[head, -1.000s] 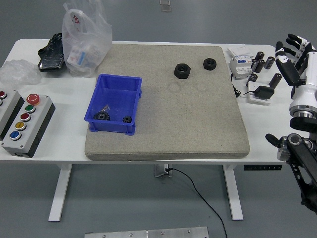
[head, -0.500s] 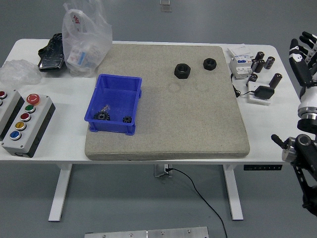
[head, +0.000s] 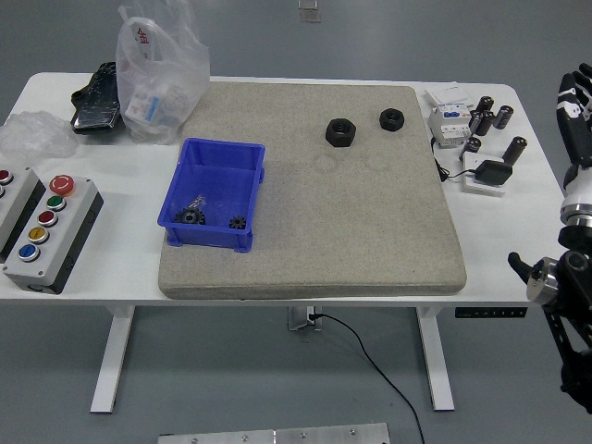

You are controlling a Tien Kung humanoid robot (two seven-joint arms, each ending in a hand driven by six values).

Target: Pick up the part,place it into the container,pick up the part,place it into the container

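Since the earlier frames the right hand (head: 575,109) has drawn back toward the picture's right edge, and now only part of it shows beyond the table's right end, fingers pointing up; whether they are spread or curled I cannot tell, though nothing shows in them. Nothing else on the table has shifted. Two black nuts lie on the grey mat (head: 370,222) near its far edge: the larger nut (head: 340,132) to the left, the smaller nut (head: 391,118) a little to its right, apart from each other. A blue bin (head: 217,192) sits on the mat's left side with a few small dark gears (head: 194,215) in its near end. On the white table (head: 111,268) left of the mat stand a grey button box (head: 51,231) and, farther back, a plastic bag (head: 157,69) beside a black tray (head: 95,97). Right of the mat are small black cylinders (head: 490,118) and a white electrical device (head: 450,120). The left arm is out of sight.
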